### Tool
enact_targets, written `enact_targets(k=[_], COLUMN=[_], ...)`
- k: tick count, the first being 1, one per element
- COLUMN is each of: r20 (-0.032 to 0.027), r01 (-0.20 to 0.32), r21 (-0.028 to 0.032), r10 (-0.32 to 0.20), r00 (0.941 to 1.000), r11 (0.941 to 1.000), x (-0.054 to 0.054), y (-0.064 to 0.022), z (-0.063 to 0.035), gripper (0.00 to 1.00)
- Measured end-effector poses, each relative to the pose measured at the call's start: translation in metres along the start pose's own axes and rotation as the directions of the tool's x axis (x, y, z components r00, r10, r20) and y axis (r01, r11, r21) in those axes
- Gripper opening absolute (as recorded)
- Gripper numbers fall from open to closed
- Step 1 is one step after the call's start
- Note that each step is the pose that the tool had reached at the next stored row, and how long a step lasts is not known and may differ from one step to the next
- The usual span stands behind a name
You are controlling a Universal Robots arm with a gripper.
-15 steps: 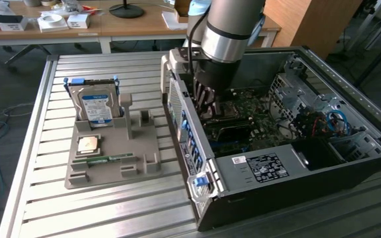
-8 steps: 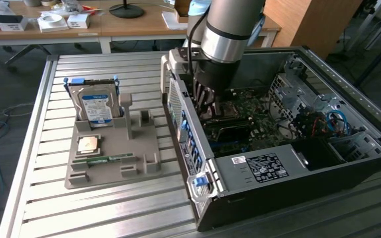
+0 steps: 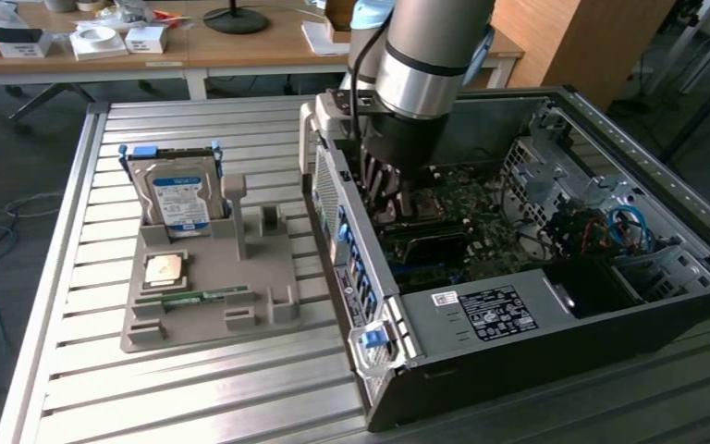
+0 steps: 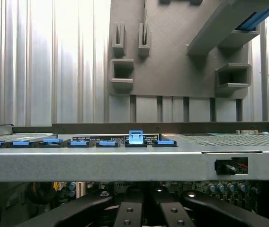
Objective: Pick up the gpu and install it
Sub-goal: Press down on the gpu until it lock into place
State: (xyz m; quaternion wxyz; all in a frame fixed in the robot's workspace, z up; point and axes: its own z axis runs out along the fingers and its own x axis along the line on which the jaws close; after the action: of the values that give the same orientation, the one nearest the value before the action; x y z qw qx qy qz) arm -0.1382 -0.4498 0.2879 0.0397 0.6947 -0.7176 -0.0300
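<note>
The pincer (image 3: pixel 386 208) is down inside the open computer case (image 3: pixel 358 277), hanging from the thick grey arm (image 3: pixel 423 65) over the motherboard (image 3: pixel 484 199), close to the case wall that faces the grey parts holder (image 3: pixel 207 277). In the wrist view the pincer (image 4: pixel 144 213) has its dark fingers (image 4: pixel 127 213) drawn together, with the case's grey wall and its row of blue clips (image 4: pixel 135 137) just beyond them. Whether anything is pinched between the fingers cannot be made out.

The gpu (image 3: pixel 427 242) appears to be the dark flat card inside the case, lying along the motherboard directly beneath the pincer. Whether it touches the fingers or is seated in a slot cannot be told.

Outside the case, on the slatted metal table (image 3: pixel 96 370), the parts holder stands just beside the case wall. It carries a silver hard drive (image 3: pixel 182 199) with a blue label standing upright at the end farthest from the case's front. A small square chip (image 3: pixel 164 270) lies flat on it, and a narrow green memory stick (image 3: pixel 195 298) stands on its long edge. The upright posts (image 3: pixel 241 217) nearest the case hold nothing.
</note>
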Motion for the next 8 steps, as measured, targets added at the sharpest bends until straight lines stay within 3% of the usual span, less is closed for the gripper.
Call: enact_targets(k=[8], r20=[0.0002], r01=[0.000], r21=[-0.0002], r10=[0.000], r00=[1.0000], r11=[1.0000], x=[-0.0002], y=[-0.0090], z=[-0.0009], gripper=[0.11])
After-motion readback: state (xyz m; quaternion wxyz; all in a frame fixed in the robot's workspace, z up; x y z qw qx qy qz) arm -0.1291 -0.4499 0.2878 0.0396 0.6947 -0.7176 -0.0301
